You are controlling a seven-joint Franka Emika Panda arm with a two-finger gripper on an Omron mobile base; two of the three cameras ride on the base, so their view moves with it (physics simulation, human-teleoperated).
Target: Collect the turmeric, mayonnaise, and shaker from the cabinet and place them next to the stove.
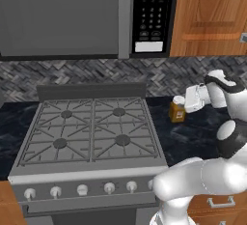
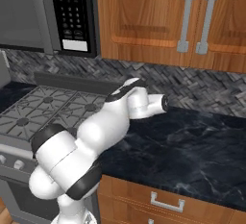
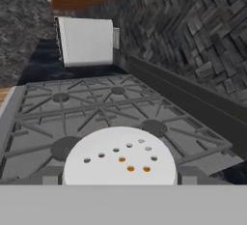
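Stove: grey steel range, four burners under dark grates, a row of knobs along its front. Its surface carries nothing. In the hand view it spreads from 9 to 3 o'clock behind the jar lid.

Turmeric: amber jar standing upright on the dark marble counter, just beside the stove's right edge, at 3 o'clock from the rear right burner. Its pale lid, pierced with small holes, shows large at 6 o'clock in the hand view.

Gripper: close to the jar, the white hand just right of the jar's top in the left base view. Fingertips are discernible on either side of the lid in the hand view; whether the jaws are spread or pinching the jar cannot be told.

Surroundings: microwave at 12 o'clock above the stove, wooden cupboards with metal handles above the counter, herringbone backsplash behind.

Obstructions: in the right base view the arm's own body hides the jar. A white appliance at 11 o'clock in the hand view cannot be identified.
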